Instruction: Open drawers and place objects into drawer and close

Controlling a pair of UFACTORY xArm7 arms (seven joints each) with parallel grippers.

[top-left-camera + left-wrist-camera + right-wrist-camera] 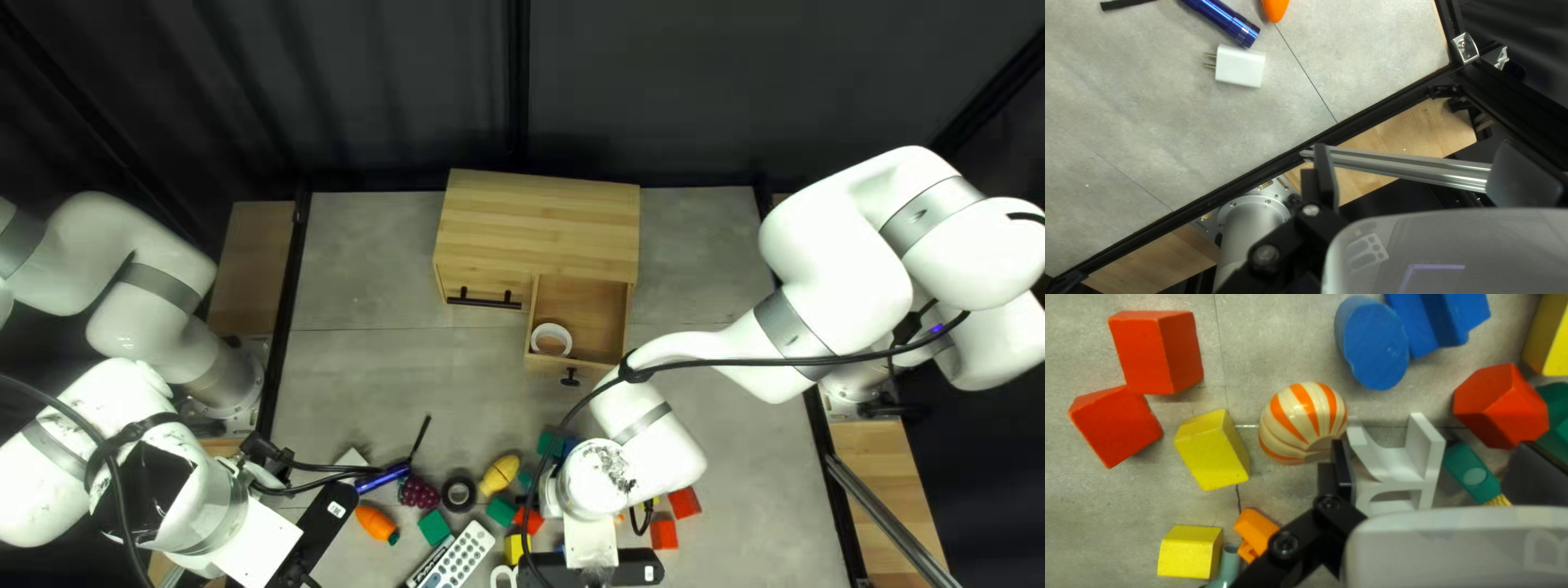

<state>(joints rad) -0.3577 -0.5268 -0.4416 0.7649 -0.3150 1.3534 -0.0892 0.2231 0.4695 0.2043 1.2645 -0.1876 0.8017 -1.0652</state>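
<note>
The right gripper, its fingers being apart, could well pinch the light-looking, stiff white piece by its walls, with the open drawer at twelve o'clock from above.

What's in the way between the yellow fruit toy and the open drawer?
Nothing I can see lies between the yellow fruit toy and the open drawer. In the top left view, a green block and my right arm are to the right.

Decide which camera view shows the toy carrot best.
The top left view: the toy carrot is whole there, green top included. The left wrist view catches only its orange end; the right wrist view, none.
</note>
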